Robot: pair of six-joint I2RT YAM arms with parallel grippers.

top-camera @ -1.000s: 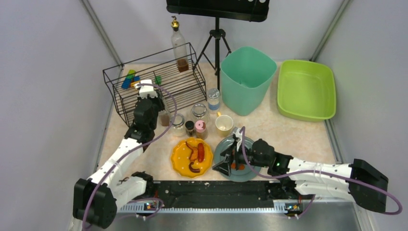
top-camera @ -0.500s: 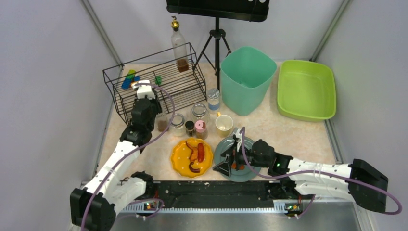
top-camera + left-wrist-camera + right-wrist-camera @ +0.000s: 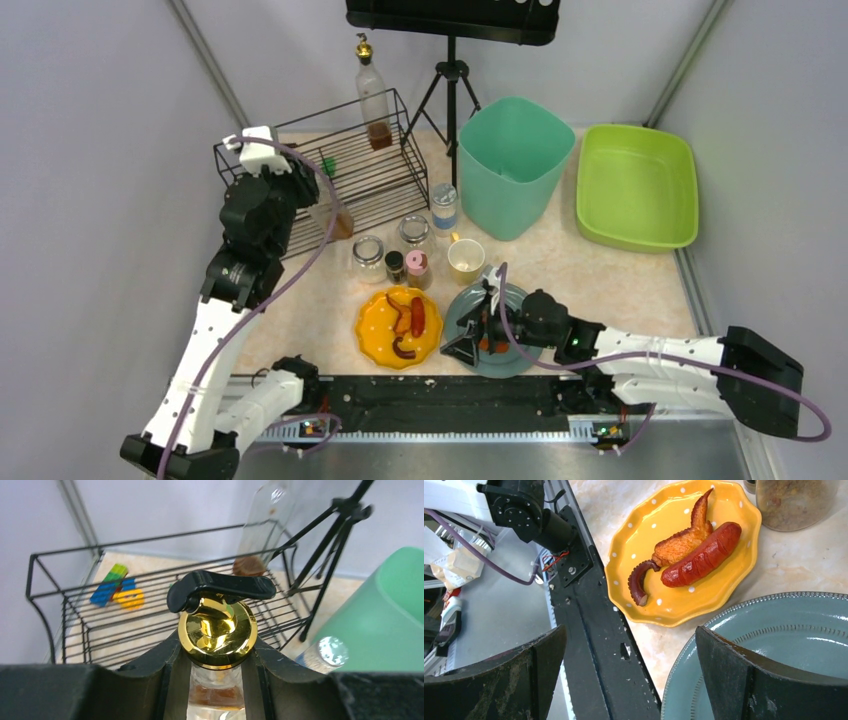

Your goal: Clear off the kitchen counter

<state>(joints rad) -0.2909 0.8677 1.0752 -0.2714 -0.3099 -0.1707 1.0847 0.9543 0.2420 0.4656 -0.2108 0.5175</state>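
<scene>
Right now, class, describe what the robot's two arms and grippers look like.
The left arm and right arm have white links, black joints and a purple cable looping along each. The left gripper and right gripper have black, curved fingers.

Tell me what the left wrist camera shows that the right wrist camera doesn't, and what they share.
Only the left wrist view: the left gripper closed on a gold-capped bottle, the black wire rack with coloured blocks inside and a tall bottle at its far corner, a tripod, the teal bin.
Only the right wrist view: the open right gripper, the yellow plate holding a sausage, a wing and a tentacle, the grey-blue plate, the black front rail.
Both: just the kitchen counter.
</scene>
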